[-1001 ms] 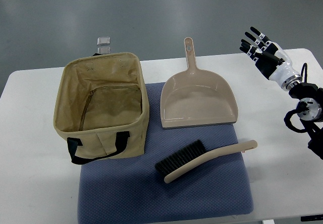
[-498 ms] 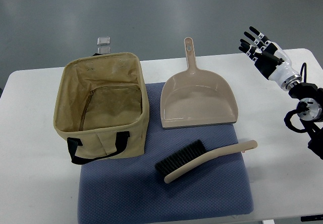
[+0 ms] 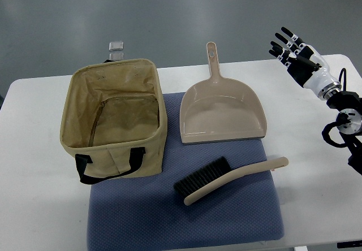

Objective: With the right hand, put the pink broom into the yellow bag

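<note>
The pink broom (image 3: 229,179), a hand brush with black bristles and a beige-pink handle, lies on the blue mat (image 3: 186,217) at the front, handle pointing right. The yellow bag (image 3: 115,118) stands open and empty at the left, black straps at its front. My right hand (image 3: 291,48) is open with fingers spread, held above the table's far right corner, well away from the broom. The left arm does not show.
A matching pink dustpan (image 3: 222,111) lies behind the broom, handle pointing away. A small clear object (image 3: 116,48) sits behind the bag by the white table's (image 3: 34,206) far edge. The table's far and right edges are close to my right hand.
My right hand has barely moved. The broom, the dustpan and the bag have not moved.
</note>
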{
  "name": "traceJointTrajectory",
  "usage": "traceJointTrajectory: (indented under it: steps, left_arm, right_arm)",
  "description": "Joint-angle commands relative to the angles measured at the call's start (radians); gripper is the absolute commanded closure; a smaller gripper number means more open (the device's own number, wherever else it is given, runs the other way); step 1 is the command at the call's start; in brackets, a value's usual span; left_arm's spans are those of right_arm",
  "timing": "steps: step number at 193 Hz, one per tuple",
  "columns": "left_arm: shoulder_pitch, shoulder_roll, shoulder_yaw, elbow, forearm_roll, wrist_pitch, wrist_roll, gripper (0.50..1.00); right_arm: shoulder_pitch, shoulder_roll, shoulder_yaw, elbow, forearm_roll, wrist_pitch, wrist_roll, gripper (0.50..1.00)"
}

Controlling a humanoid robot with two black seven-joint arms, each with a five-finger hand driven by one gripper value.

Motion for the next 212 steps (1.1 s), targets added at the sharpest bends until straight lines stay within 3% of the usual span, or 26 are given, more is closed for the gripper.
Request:
traceJointTrajectory:
  steps: [1, 50, 212]
  left_arm:
    - [0.0, 0.0, 0.0, 0.0, 0.0, 0.0, 0.0, 0.5]
    - [0.0, 0.0, 0.0, 0.0, 0.0, 0.0, 0.0, 0.5]
    - [0.0, 0.0, 0.0, 0.0, 0.0, 0.0, 0.0, 0.5]
  right_arm:
    - [-0.002, 0.0, 0.001, 0.0, 0.002, 0.005, 0.005, 0.57]
    - [-0.003, -0.003, 0.001, 0.0, 0.002, 0.051, 0.003, 0.57]
    - [0.009, -0.052, -0.061, 0.017, -0.001, 0.057, 0.008, 0.57]
